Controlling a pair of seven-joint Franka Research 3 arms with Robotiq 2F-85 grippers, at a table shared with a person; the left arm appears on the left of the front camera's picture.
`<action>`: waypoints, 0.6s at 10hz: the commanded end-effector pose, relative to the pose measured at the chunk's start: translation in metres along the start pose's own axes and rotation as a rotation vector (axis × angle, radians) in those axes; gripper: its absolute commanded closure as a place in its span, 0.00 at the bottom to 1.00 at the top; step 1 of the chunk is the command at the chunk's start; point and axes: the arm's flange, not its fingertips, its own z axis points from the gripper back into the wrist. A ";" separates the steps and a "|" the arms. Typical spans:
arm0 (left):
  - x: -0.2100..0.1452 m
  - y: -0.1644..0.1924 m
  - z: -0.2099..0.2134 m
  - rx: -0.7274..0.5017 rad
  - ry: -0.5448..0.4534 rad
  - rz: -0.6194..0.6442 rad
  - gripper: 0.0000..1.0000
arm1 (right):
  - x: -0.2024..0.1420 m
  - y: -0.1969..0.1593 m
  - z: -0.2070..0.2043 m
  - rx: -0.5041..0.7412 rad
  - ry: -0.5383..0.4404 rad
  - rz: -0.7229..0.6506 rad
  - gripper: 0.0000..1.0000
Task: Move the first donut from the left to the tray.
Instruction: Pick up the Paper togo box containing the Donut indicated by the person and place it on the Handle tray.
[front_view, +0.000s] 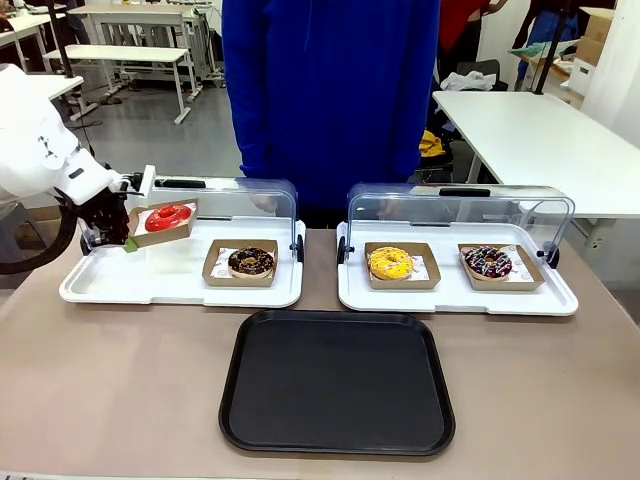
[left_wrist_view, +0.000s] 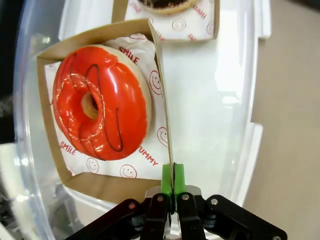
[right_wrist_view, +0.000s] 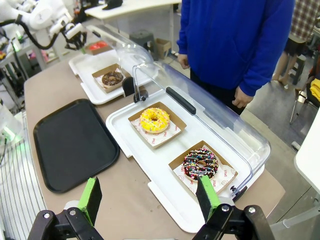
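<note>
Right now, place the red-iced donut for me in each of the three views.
Front: red donut far left, lifted in its holder by left gripper.
Left wrist: upper left.
Right wrist: tiny, top left.
Shared landmark: chocolate donut beside it.

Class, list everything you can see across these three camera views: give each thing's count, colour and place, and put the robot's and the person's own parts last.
Red donut: one, glossy red, in a brown cardboard holder held tilted above the left white tray.
Chocolate donut: one, brown, left white tray.
Yellow donut: one, right white tray.
Sprinkled donut: one, dark, right white tray.
Clear lids: two, open at the trays' far sides.
Black tray: one, near middle of the table.
Left hand: shut on the holder's wall.
Right hand: open, above the table's right end.
People: one, blue top, far side; others in the background.
</note>
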 end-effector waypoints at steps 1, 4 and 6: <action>0.024 -0.033 0.017 0.019 -0.007 -0.033 0.98 | 0.003 -0.002 -0.001 0.001 -0.036 0.023 0.00; 0.092 -0.084 0.014 -0.026 0.038 -0.112 0.98 | 0.003 -0.002 -0.001 0.001 -0.036 0.023 0.00; 0.136 -0.127 0.008 -0.034 0.079 -0.172 0.98 | 0.003 -0.002 -0.001 0.001 -0.036 0.023 0.00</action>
